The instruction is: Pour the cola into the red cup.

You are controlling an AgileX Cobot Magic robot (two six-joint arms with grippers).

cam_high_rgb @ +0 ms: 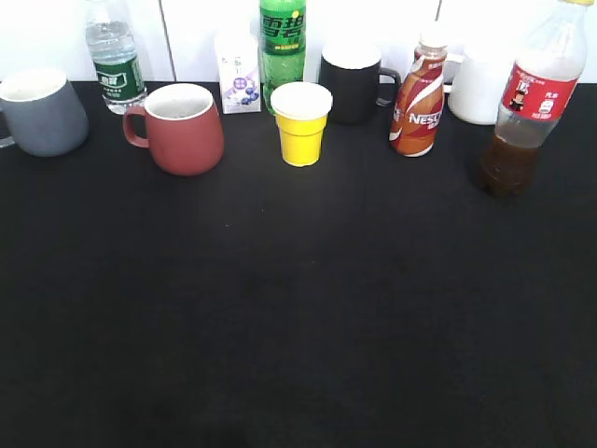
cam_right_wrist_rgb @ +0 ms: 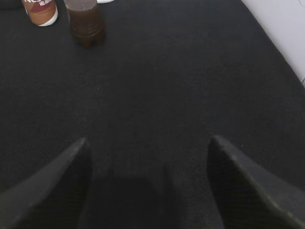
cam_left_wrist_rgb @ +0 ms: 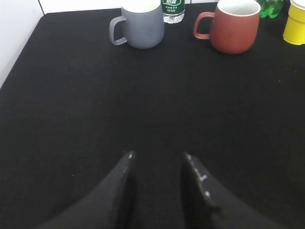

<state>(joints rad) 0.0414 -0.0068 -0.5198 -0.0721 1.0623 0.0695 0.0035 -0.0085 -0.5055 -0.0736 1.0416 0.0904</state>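
The cola bottle [cam_high_rgb: 532, 103], clear with dark brown liquid and a red label, stands upright at the far right of the black table. Its base also shows in the right wrist view [cam_right_wrist_rgb: 86, 24]. The red cup [cam_high_rgb: 179, 129], a squat dark-red mug with a white inside, stands upright at the back left. It also shows in the left wrist view [cam_left_wrist_rgb: 233, 26]. My left gripper [cam_left_wrist_rgb: 157, 155] is partly shut and empty over bare cloth, well short of the red cup. My right gripper [cam_right_wrist_rgb: 148, 140] is open wide and empty, well short of the cola. Neither gripper shows in the exterior view.
Along the back stand a grey mug [cam_high_rgb: 39, 112], a water bottle [cam_high_rgb: 114, 58], a small carton [cam_high_rgb: 239, 75], a green soda bottle [cam_high_rgb: 283, 42], a yellow paper cup [cam_high_rgb: 301, 123], a black mug [cam_high_rgb: 353, 84], a Nescafe bottle [cam_high_rgb: 419, 93] and a white jug [cam_high_rgb: 476, 89].
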